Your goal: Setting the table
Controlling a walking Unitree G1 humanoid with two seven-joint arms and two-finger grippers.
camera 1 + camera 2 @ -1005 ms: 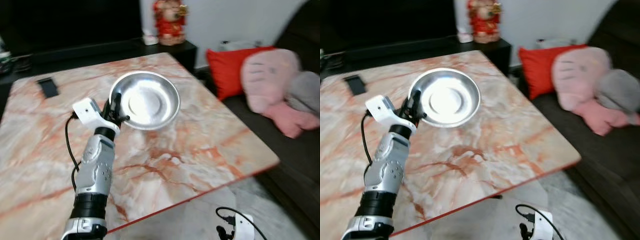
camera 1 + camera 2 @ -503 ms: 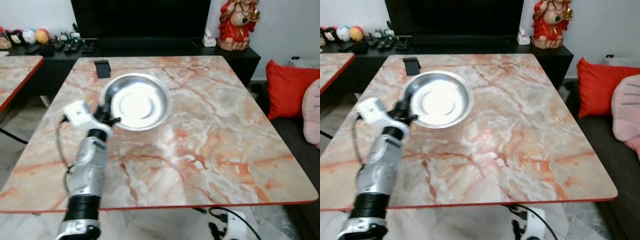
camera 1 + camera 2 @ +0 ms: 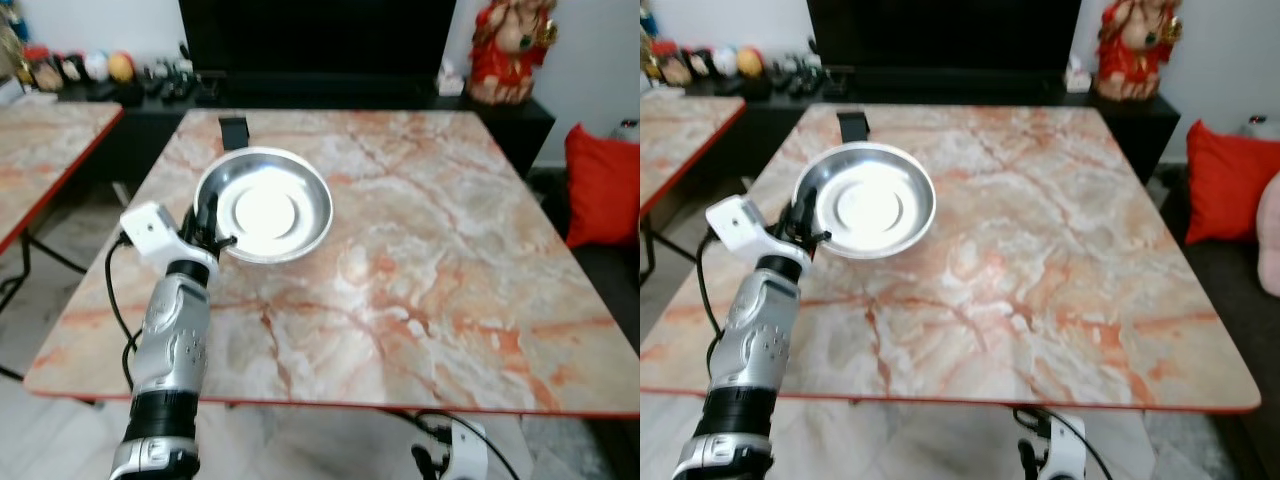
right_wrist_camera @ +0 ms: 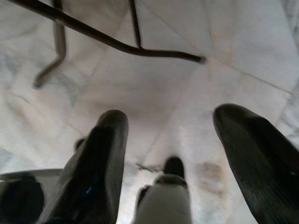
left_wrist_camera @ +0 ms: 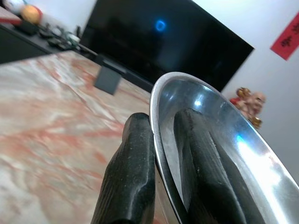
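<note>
We see the left pincer [image 3: 207, 222] clamped on the near-left rim of a shiny steel bowl [image 3: 268, 204], one black finger [image 5: 133, 172] outside the rim and the other inside, as the left wrist view shows. The bowl sits over the far-left part of the marble worktop [image 3: 420, 260]; its base is held well clear of the surface. The bowl is upright with nothing in it.

The silver left arm [image 3: 172, 350] reaches up from the near edge of the worktop, with a white camera block [image 3: 150, 228] and a black cable at the wrist.

Beyond the bowl, near the far edge, a small dark flat object [image 3: 233, 131] lies on the worktop, apart from the bowl. Behind the worktop we note a black TV stand [image 3: 330, 92] and a red figurine [image 3: 511, 50] at the far right. A red cushion [image 3: 603, 185] sits to the right, and a second marble table [image 3: 45, 150] stands to the left.

The right pincer [image 4: 173, 154] hangs low over the pale tiled floor [image 4: 163, 88], its two fingers spread wide and holding nothing, with dark metal table legs [image 4: 112, 42] ahead of it.
</note>
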